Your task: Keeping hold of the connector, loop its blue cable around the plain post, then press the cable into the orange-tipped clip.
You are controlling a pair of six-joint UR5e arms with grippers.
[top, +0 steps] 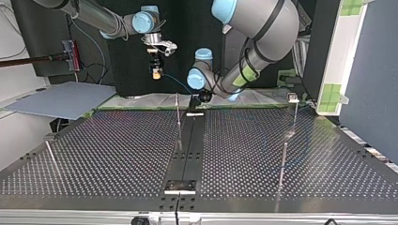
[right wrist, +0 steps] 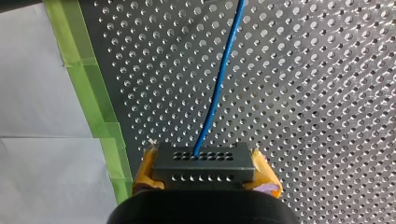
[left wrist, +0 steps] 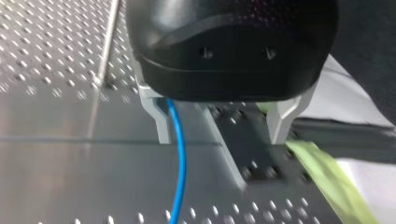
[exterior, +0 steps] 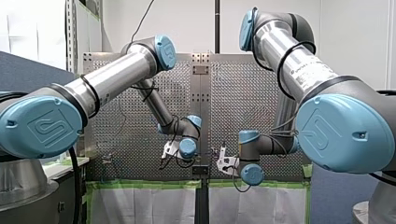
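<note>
The looping step has not begun. Judged from the top view, the cable (top: 176, 83) runs free from the connector (right wrist: 203, 163) down toward the far edge of the worktop (top: 117, 154) and wraps no post. The next move probably calls for steering the cable sideways to the plain post and around it. Meanwhile the connector must be held firmly, with enough slack that the cable is not pulled out. No orange tip shows on any post, so which is plain and which is the clip cannot be told.

The rest goes roughly left to right across the top view. The right gripper (top: 157, 72) hangs well above the worktop. In its wrist view the yellow pads (right wrist: 147, 172) are clamped on the two ends of the connector, a dark block with rows of holes. The cable leaves one hole and runs straight ahead over the perforated plate.

Next, the left gripper (left wrist: 220, 137) sits low at the worktop's far edge, near the centre seam. Its jaws are wide open and grip nothing. The cable passes between the metal fingers (left wrist: 161, 119), just beside one of them; whether it touches cannot be told.

A thin centre post (top: 178, 115) stands just to the left of the left gripper. At the right, well apart, stands a post with a pale head (top: 294, 110).
</note>
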